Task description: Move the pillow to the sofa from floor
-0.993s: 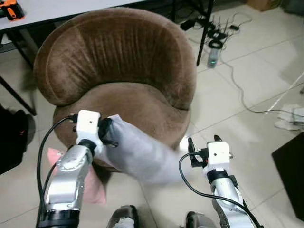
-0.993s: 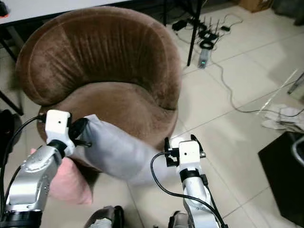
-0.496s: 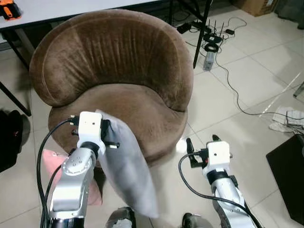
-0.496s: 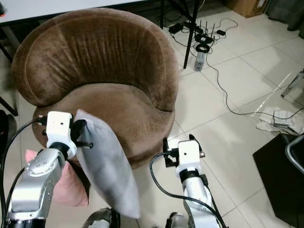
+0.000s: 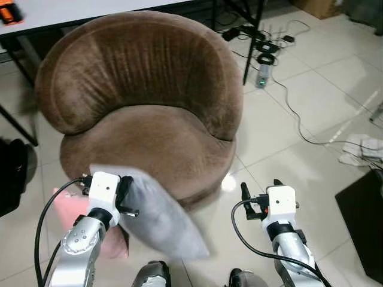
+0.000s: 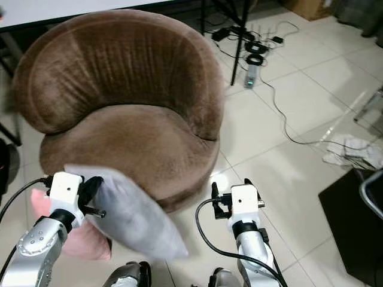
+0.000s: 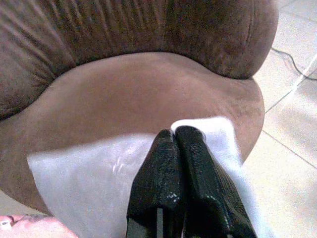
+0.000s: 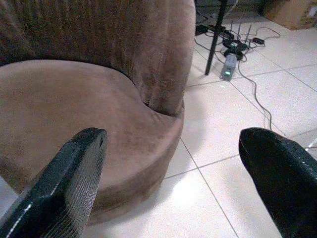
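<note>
My left gripper [image 7: 174,136] is pinching a smooth grey cloth pillow [image 5: 161,216]; the brown sofa [image 5: 143,113] is showing matt velvety pile, the floor [image 5: 311,95] glossy tile.

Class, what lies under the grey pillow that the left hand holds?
Under the grey pillow in the left hand: a pink cushion on the tiled floor, partly covered, and the brown sofa's front edge.
</note>
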`<state>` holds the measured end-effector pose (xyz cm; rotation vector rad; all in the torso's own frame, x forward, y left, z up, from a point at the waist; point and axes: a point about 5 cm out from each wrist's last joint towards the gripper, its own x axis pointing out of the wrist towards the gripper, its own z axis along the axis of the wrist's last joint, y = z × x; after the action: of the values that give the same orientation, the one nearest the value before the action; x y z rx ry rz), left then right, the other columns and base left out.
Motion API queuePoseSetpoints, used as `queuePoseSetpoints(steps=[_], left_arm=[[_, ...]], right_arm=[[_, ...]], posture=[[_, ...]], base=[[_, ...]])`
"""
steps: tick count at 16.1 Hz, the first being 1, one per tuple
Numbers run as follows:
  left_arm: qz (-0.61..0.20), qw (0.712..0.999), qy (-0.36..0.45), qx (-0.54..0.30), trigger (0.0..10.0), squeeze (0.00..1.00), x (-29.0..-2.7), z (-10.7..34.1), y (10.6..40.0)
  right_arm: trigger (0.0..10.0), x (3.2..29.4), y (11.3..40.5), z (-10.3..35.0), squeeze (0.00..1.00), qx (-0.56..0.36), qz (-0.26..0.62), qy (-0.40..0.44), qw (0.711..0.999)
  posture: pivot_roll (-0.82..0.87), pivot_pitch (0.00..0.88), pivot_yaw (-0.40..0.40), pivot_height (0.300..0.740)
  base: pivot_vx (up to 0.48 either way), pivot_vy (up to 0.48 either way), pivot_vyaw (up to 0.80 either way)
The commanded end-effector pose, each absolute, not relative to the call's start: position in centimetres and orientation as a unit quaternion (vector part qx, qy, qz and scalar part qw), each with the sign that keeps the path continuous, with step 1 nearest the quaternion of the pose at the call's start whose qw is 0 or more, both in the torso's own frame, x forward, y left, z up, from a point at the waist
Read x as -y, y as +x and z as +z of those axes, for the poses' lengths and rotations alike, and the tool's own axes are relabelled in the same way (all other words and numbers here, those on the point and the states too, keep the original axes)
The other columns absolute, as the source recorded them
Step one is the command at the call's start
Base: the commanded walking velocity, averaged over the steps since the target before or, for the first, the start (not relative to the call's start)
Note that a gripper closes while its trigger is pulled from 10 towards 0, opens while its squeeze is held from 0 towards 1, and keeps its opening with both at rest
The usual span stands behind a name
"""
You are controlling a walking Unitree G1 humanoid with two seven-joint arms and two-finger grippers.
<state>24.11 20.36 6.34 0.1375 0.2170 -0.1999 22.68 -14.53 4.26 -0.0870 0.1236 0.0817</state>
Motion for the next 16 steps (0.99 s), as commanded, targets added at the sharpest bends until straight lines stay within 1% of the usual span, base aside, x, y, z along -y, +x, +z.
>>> queuePoseSetpoints(steps=[1, 5, 7, 9, 10, 11, 16], left_arm=[[-0.112, 0.988, 0.074, -0.07, 10.0, 0.0, -19.8, 7.4, 24.7], [-0.128, 0.987, 0.087, -0.036, 10.0, 0.0, -18.9, 8.8, 26.1], [-0.134, 0.986, 0.089, -0.036, 10.0, 0.0, -18.7, 8.7, 26.2], [-0.136, 0.986, 0.092, -0.039, 10.0, 0.0, -18.7, 8.6, 26.3], [-0.136, 0.986, 0.09, -0.043, 10.0, 0.0, -18.7, 8.6, 26.6], [-0.134, 0.986, 0.093, -0.04, 10.0, 0.0, -18.7, 8.8, 26.8], [-0.135, 0.986, 0.098, -0.021, 10.0, 0.0, -18.3, 10.0, 27.4]], right_arm=[[10.0, 14.6, 22.6, 4.3, 0.04, -0.063, 0.038, -0.041, 0.996], [10.0, 14.5, 23.0, 4.4, 0.06, -0.06, 0.038, -0.043, 0.997], [10.0, 14.2, 23.0, 4.3, 0.1, -0.063, 0.039, -0.042, 0.996], [10.0, 14.1, 23.0, 4.1, 0.1, -0.067, 0.04, -0.044, 0.996], [10.0, 14.0, 22.9, 4.0, 0.05, -0.069, 0.041, -0.041, 0.996], [10.0, 14.0, 22.9, 4.0, 0.01, -0.069, 0.042, -0.042, 0.996], [10.0, 14.1, 22.8, 3.7, 0.0, -0.075, 0.043, -0.047, 0.995]], posture=[[0.07, 0.133, 0.03, 0.74], [0.07, 0.129, 0.029, 0.74], [0.06, 0.135, 0.034, 0.74], [0.06, 0.136, 0.034, 0.74], [0.06, 0.137, 0.036, 0.74], [0.06, 0.139, 0.035, 0.74], [0.06, 0.14, 0.038, 0.74]], base=[[0.0, 0.0, 0.0], [0.0, 0.0, 0.0], [0.0, 0.0, 0.0], [0.0, 0.0, 0.0], [0.0, 0.0, 0.0], [0.446, 0.0, 0.0], [0.45, 0.0, 0.0]])
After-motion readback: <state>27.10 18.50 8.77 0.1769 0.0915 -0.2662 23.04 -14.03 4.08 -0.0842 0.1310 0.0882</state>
